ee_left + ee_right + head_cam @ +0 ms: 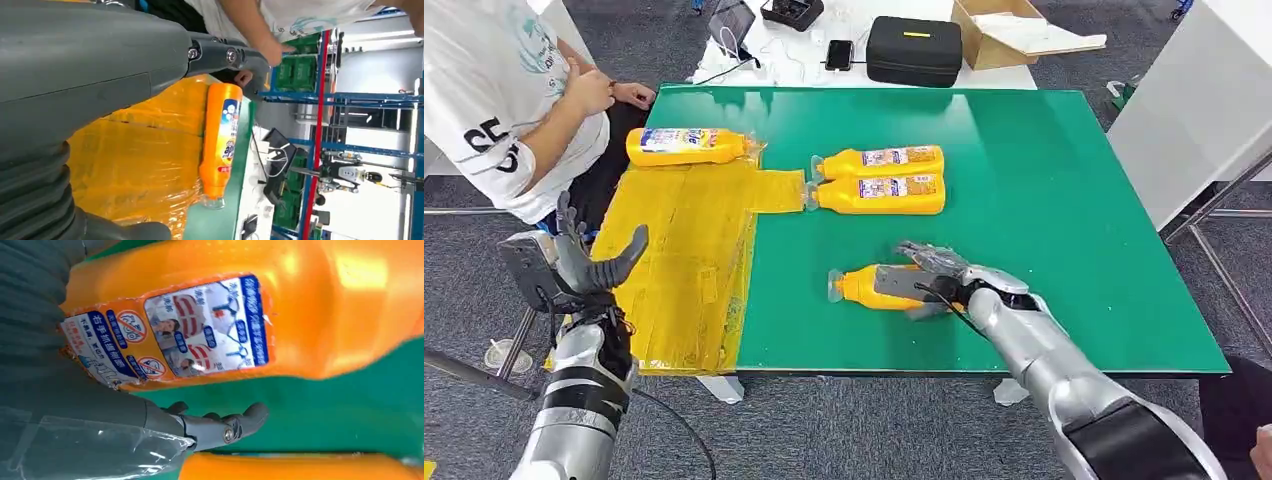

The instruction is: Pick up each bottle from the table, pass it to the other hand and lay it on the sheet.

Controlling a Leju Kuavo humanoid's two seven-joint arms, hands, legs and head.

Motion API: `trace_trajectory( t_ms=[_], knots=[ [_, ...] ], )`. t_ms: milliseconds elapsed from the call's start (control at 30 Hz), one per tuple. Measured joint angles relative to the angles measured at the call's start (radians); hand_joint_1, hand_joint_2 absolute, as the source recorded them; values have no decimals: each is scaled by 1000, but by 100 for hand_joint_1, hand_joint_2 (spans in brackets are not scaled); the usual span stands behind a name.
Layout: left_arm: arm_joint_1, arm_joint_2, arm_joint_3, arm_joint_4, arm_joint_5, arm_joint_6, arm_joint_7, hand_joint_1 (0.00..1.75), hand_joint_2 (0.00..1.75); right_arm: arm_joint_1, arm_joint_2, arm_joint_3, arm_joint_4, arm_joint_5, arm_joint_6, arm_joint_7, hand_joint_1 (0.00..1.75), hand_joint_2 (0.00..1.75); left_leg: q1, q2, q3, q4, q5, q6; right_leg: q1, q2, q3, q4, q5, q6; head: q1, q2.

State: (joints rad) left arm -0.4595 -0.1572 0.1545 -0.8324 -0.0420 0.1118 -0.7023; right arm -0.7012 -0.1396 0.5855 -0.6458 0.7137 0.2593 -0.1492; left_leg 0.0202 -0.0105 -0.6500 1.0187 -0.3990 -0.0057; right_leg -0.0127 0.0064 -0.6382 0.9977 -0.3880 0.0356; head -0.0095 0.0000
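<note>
An orange bottle (864, 287) lies on its side near the front of the green table (1044, 200). My right hand (934, 280) is cupped over its wide end. In the right wrist view its label (200, 325) sits close, and the thumb (220, 427) stands a little apart from the bottle with green between them. Two more bottles (884, 159) (884, 192) lie side by side mid-table. Another bottle (686, 146) (220, 145) rests on the far end of the yellow sheet (684, 250) (135, 165). My left hand (589, 262) (75, 75) is raised beside the sheet's left edge, fingers spread, holding nothing.
A person (504, 110) sits at the table's far left corner, hands near the sheet's end. Behind the green table a white table carries a black case (914, 50), a cardboard box (1014, 30) and a phone (839, 54). A white cabinet (1194, 110) stands to the right.
</note>
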Motion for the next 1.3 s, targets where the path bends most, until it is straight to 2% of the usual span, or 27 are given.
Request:
trace_trajectory(
  t_ms=[133, 167, 200, 233, 300, 667, 1000, 1067, 1167, 1200, 1300],
  knots=[
    [0, -1, 0, 11, 3, -4, 0, 0, 175, -18, -21, 52, 0, 6, 28, 10, 3, 175, 0, 0, 0, 0, 0, 0, 0, 0, 0, 0, 0, 0, 0, 0],
    [0, -1, 0, 14, 3, -5, 0, 0, 175, -21, -25, 60, 0, 6, 30, 11, 37, 175, 0, 0, 0, 0, 0, 0, 0, 0, 0, 0, 0, 0, 0, 0],
    [0, -1, 0, 16, 3, -7, 0, 0, 175, -24, -29, 68, 0, 6, 35, 12, 140, 175, 0, 0, 0, 0, 0, 0, 0, 0, 0, 0, 0, 0, 0, 0],
    [0, -1, 0, 18, 4, -8, 0, 0, 175, -28, -33, 77, 0, 5, 41, 15, 140, 175, 0, 0, 0, 0, 0, 0, 0, 0, 0, 0, 0, 0, 0, 0],
    [0, -3, 0, 20, 8, -11, 0, 0, 175, -37, -42, 98, 0, 5, 62, 25, 175, 175, 0, 0, 0, 0, 0, 0, 0, 0, 0, 0, 0, 0, 0, 0],
    [0, -15, 5, 42, 22, -27, 0, 0, 175, -76, -88, 185, 0, -23, 129, 35, 175, 175, 0, 0, 0, 0, 0, 0, 0, 0, 0, 0, 0, 0, 0, 0],
    [1, -25, 7, 47, 25, -39, 0, 0, 175, -68, -100, 211, -8, -72, 65, 37, 175, 175, 0, 0, -1, 0, 0, 0, 0, 0, 0, 0, 0, 0, 0, 0],
    [2, -26, 8, 48, 24, -46, 0, 0, 175, -47, -100, 206, -21, -104, -24, 31, 175, 175, 0, -1, -1, 0, 0, 0, 0, 0, 0, 0, 0, 0, 0, 0],
    [12, -31, 8, 48, 27, -66, 0, 0, 175, 52, -67, 137, -93, -145, -357, 9, 175, 175, 0, -3, -2, 0, 0, 0, 0, -1, 0, 0, 0, 0, 0, 0],
    [17, -32, 8, 48, 29, -70, 0, 0, 175, 86, -53, 105, -122, -140, -432, 9, 175, 175, 0, -2, -2, 0, -1, 0, 0, 0, -1, 0, 0, 0, 0, 0],
    [24, -41, 8, 48, 31, -73, 0, 0, 175, 153, -14, 47, -194, -121, -472, 17, 175, 175, 1, 0, -2, 0, -1, 0, 1, 0, -3, 0, 0, 0, -1, 0]
  ],
)
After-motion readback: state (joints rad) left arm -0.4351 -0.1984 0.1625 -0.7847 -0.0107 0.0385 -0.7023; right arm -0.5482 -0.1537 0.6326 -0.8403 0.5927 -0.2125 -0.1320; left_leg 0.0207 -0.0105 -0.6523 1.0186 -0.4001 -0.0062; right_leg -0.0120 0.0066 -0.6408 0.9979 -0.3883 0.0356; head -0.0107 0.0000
